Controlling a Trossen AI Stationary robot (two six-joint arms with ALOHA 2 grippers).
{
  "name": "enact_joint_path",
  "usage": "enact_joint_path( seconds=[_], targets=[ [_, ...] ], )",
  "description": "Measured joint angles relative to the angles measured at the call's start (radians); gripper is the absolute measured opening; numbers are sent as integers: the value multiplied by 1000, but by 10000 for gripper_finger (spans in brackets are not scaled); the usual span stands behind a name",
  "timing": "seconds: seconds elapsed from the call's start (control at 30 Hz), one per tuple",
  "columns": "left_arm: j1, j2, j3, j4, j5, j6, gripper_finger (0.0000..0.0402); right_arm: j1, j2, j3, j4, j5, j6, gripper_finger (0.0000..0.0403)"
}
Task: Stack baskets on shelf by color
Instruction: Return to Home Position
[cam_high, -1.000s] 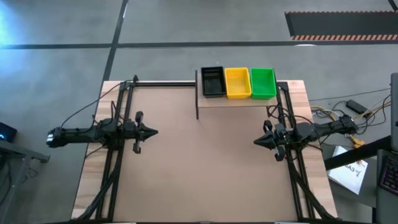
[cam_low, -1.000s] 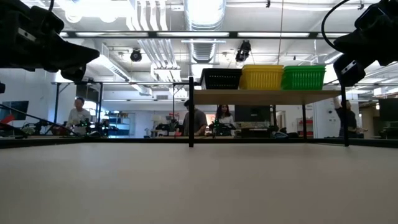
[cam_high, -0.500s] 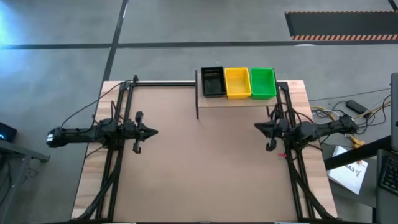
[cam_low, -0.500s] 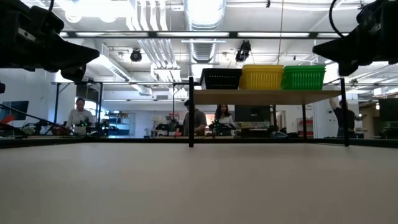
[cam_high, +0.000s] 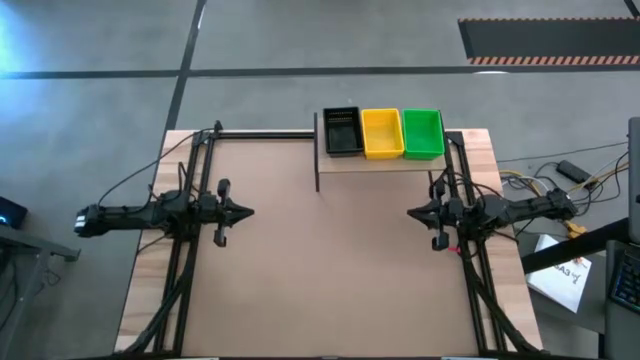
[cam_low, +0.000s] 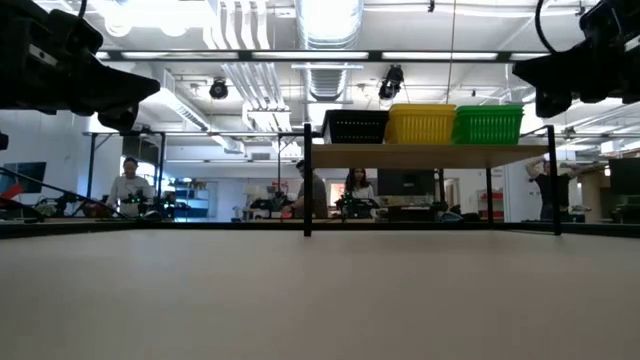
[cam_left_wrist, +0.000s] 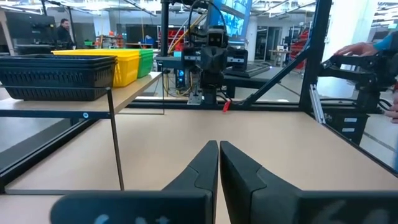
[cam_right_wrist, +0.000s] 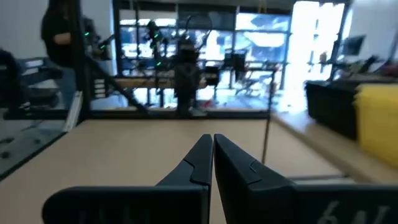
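Note:
A black basket (cam_high: 342, 131), a yellow basket (cam_high: 381, 133) and a green basket (cam_high: 423, 133) stand side by side with their bottoms on the raised light-wood shelf (cam_high: 385, 162) at the table's far edge; the low view shows the same row (cam_low: 421, 124). My left gripper (cam_high: 250, 211) hovers shut over the table's left side, pointing right. My right gripper (cam_high: 411, 213) hovers shut over the right side, pointing left, near the shelf's right post. Both are apart from the baskets.
The shelf's thin dark posts (cam_high: 318, 165) stand on the tabletop. Dark frame rails (cam_high: 190, 250) run along both table sides. Cables and papers (cam_high: 560, 270) lie beyond the right edge. People show in the room behind (cam_low: 128, 185).
My right gripper has moved a little toward the table's far edge and turned about its wrist, staying shut. My left arm and the baskets have kept still.

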Motion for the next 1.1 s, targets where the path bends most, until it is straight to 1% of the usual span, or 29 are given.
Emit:
enact_joint_path(
  seconds=[0.1, 0.17, 0.2, 0.33, 0.4, 0.5, 0.67, 1.1],
  targets=[
    [0, 0, 0, 0, 0, 0, 0, -12, 0, 0, -36, -8, 92, 9],
    [0, 0, 0, 1, 0, 0, 0, -12, 0, 0, -44, -22, 123, 9],
    [0, 0, 0, 1, 0, 0, 0, -12, -1, 0, -48, -54, 115, 9],
    [0, 0, 0, 0, 0, 0, 0, -12, -1, 0, -77, -234, 64, 9],
    [1, 0, 0, 0, 0, 0, 0, -10, -1, 0, -78, -266, 45, 9],
    [1, 0, 0, 0, 0, 0, 0, -4, -1, 0, -78, -269, 24, 9],
    [1, 0, 0, 0, 0, 0, 0, 4, 5, 0, -77, -272, 45, 9],
    [1, 0, 0, 0, 0, 0, 0, 4, 26, -1, -77, -261, 37, 9]
  ],
)
